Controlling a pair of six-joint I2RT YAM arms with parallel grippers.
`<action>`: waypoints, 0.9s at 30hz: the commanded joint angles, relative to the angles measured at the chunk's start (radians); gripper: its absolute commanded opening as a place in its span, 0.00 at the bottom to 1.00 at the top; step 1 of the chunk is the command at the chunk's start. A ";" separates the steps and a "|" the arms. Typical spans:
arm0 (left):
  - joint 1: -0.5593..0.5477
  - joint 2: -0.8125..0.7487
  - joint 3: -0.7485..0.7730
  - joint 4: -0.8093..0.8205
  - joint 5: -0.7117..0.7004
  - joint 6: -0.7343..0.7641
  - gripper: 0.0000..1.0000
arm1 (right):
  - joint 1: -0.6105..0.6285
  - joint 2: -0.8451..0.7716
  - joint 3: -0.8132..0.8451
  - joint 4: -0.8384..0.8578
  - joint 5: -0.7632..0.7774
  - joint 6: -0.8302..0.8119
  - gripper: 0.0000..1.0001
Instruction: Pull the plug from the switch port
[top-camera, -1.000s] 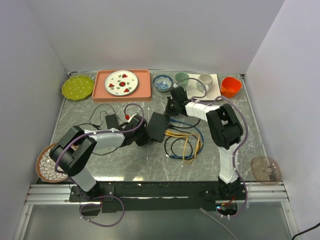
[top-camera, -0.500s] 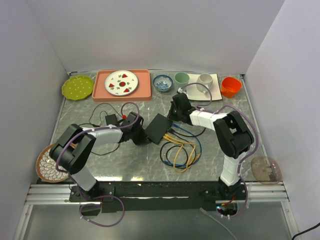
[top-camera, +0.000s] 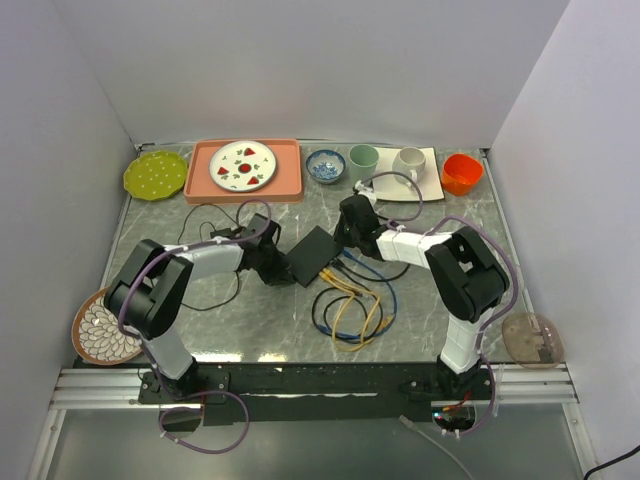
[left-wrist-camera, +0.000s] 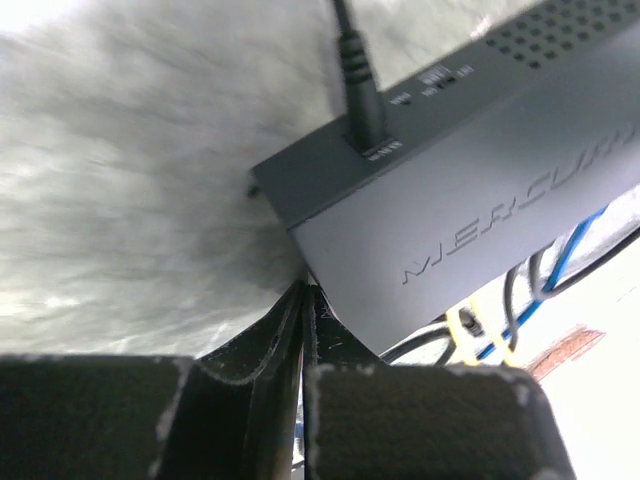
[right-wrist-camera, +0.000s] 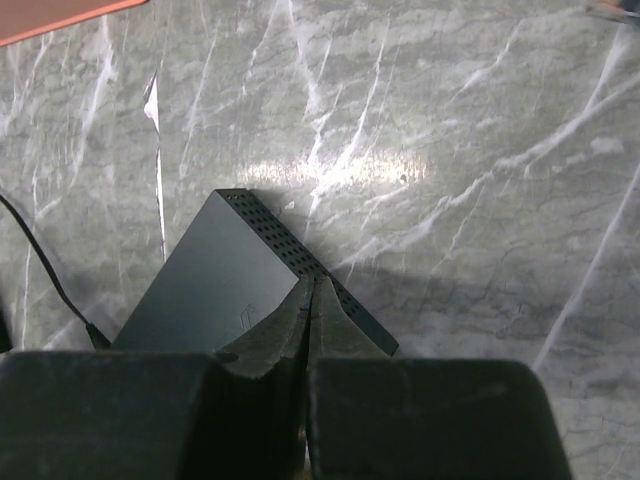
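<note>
The switch (top-camera: 312, 256), a flat black box, lies slanted in the middle of the marble table. In the left wrist view a black plug (left-wrist-camera: 362, 105) sits in a socket on the switch's (left-wrist-camera: 470, 190) long edge, its cable running up out of view. My left gripper (top-camera: 274, 260) is shut and empty, its tips (left-wrist-camera: 305, 292) against the switch's near left corner. My right gripper (top-camera: 347, 226) is shut and empty, its tips (right-wrist-camera: 315, 283) over the perforated edge of the switch (right-wrist-camera: 220, 300). Yellow, blue and black cables (top-camera: 352, 300) coil from the switch's right edge.
An orange tray (top-camera: 290, 185) with a plate, a green plate (top-camera: 155, 175), a blue bowl (top-camera: 325, 165), a green cup (top-camera: 363, 157), a white mug (top-camera: 410, 160) and an orange cup (top-camera: 461, 173) line the back. A woven plate (top-camera: 98, 328) lies front left, a clear lid (top-camera: 531, 338) front right.
The switch has turned to a more slanted pose and the cable coil has slid nearer. My right gripper is still at the switch's far edge. My left gripper has shifted along its left side.
</note>
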 joint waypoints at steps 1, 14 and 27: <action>0.064 0.077 0.038 0.164 -0.182 0.014 0.11 | 0.153 -0.019 -0.078 -0.197 -0.348 0.074 0.00; 0.164 0.091 0.141 0.100 -0.182 0.034 0.11 | 0.197 -0.020 -0.124 -0.116 -0.422 0.119 0.00; 0.163 0.025 0.170 0.033 -0.256 0.067 0.12 | 0.150 -0.103 -0.126 -0.170 -0.337 0.068 0.00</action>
